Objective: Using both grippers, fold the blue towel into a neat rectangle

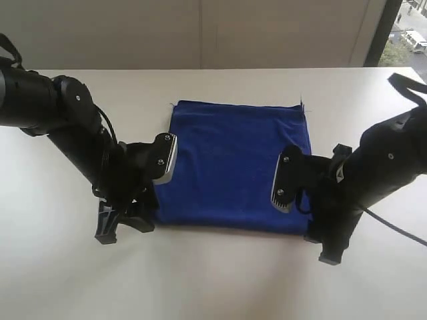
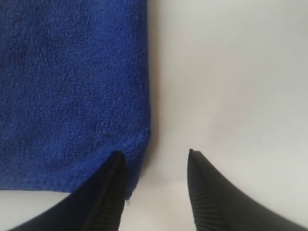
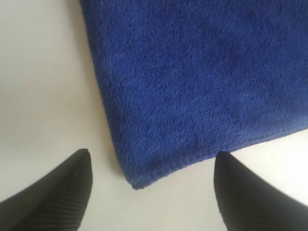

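Blue towel (image 1: 233,160), left pincer (image 2: 154,152) parted, right pincer (image 3: 152,152) parted

A smooth off-white table (image 1: 220,280) is shown. On the middle part of its surface a deep royal-blue, soft microfibre towel (image 1: 233,160) is laid flat, nearly square in shape. Its sides are kept parallel to the far edge of the table. Short loose threads are seen at its two far corners.

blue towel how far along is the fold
Done: the blue towel lies flat as a tidy rectangle. In hand: nothing; the left gripper and right gripper stand open at its near corners. Left: possibly another fold, or just backing off.
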